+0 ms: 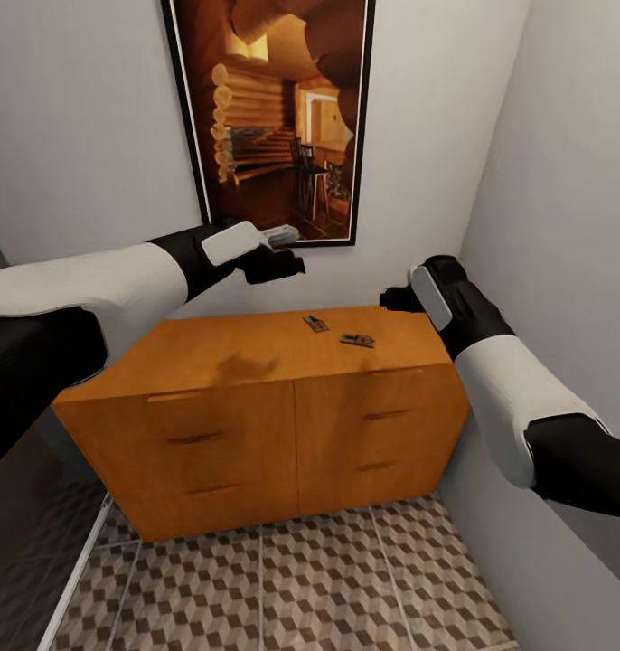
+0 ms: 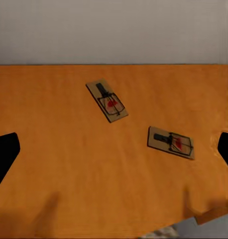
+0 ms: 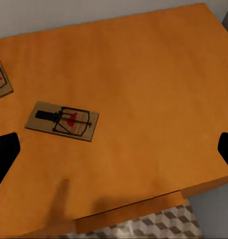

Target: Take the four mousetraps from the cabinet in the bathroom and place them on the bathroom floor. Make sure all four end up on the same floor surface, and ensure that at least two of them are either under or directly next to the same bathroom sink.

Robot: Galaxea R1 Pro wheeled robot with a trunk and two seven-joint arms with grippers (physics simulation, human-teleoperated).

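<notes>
Grey walls close in a narrow corner where an orange wooden cabinet (image 1: 256,425) with flat drawer fronts stands against the back wall, beneath a black-framed picture (image 1: 278,117) of a log interior. Patterned cube tiles of the bathroom floor (image 1: 283,588) run in front of the cabinet.

Two mousetraps lie flat on the cabinet top, apart from each other. The far mousetrap (image 1: 315,323) sits nearer the wall, and the near mousetrap (image 1: 357,340) lies closer to the cabinet's front edge and its right end.

The left pincer (image 1: 278,262) hovers above the cabinet top, up beside the picture's lower edge. Both traps lie below it and off to its right; in the left wrist view they sit between its two dark fingertips (image 2: 4,154), which stand wide apart, so it is released and holds nothing.

The right pincer (image 1: 396,297) hangs over the right end of the cabinet top, with the near mousetrap just below and to its left. In the right wrist view its fingertips (image 3: 4,159) are likewise spread wide and empty, touching neither trap.
</notes>
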